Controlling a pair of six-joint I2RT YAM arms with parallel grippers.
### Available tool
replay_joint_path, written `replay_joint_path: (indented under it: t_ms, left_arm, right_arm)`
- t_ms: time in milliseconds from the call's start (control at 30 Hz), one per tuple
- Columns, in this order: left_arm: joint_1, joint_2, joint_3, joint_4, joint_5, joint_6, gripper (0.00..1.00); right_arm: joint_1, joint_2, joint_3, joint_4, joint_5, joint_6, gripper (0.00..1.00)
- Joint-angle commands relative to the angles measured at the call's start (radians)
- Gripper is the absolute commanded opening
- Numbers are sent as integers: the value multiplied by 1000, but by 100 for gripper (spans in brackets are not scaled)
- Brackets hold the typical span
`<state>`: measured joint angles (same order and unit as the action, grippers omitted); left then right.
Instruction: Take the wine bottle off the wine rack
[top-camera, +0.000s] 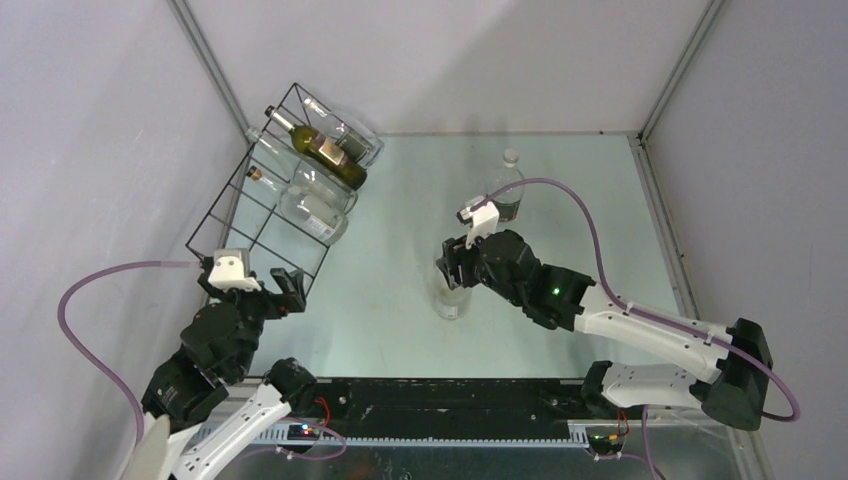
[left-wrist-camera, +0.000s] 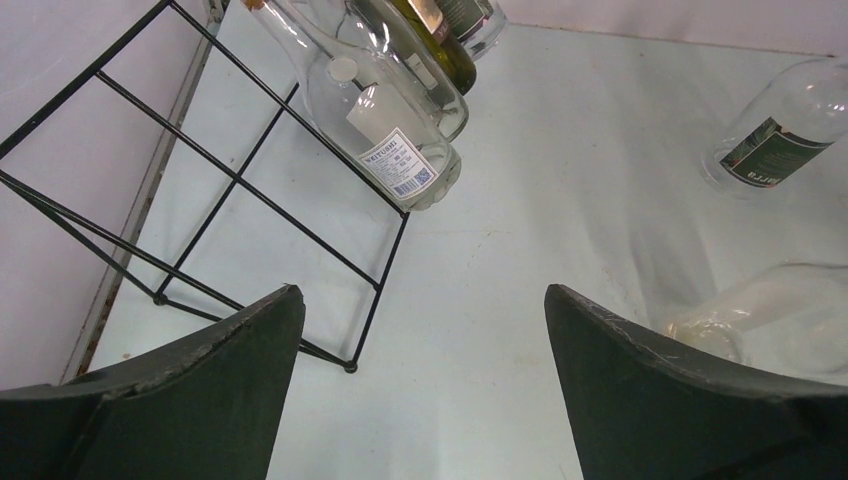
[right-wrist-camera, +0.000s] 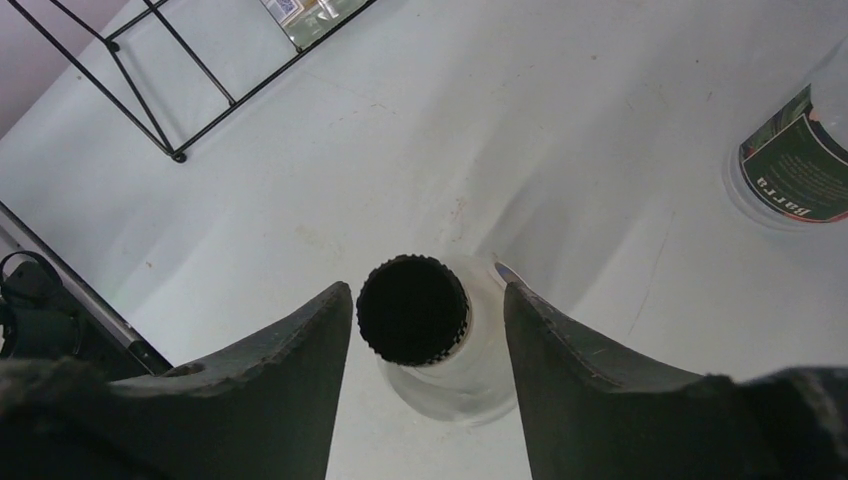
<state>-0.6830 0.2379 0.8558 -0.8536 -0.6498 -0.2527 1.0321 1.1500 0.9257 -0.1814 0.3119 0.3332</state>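
Wine bottle (top-camera: 450, 298) upright about mid-bench, off the wine rack (top-camera: 240, 168) and well apart from it, clear glass with a black ribbed cap (right-wrist-camera: 413, 310) on top. Right gripper (top-camera: 452, 262) directly over it, reaching in from the right, fingers (right-wrist-camera: 270, 390) down either side of the cap at a narrow setting. Thin sliver of space on one side and slightly more on the other, so no firm contact to be seen from the wrist view. Wine rack at the far left of the bench (top-camera: 400, 190), close by the left wall, black wire grid tilted, several bottles lying in its far part. Among them a dark green bottle (top-camera: 325, 150) with a gold-toned label, neck pointing far left. Next to it on the near side a clear bottle (left-wrist-camera: 395, 160) bearing a white barcode label, with more clear glass around them, count hard to tell. Left gripper (left-wrist-camera: 424, 300) just beside the rack's near corner, jaws spread wide, nothing gripped, only bench surface and a rack foot (left-wrist-camera: 350, 367) between the fingers in the wrist view. Second upright bottle (top-camera: 508, 188), clear with a dark green label, farther back on the bench beyond the right gripper, apart from the rest.
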Motion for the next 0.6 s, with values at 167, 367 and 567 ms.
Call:
replay_joint_path:
  t_ms: [167,367,567]
  left_arm:
    - [6,-24,-12,34,-3,14,97]
    - [5,-16,-23,60,-2,29,97]
    - [6,6,-53,101,4,39,97]
  right_arm:
    - [5,60,35,80,12,3,51]
    - [4,72,35,80,15,-7,39]
    - [2,68,35,81,15,-22,16]
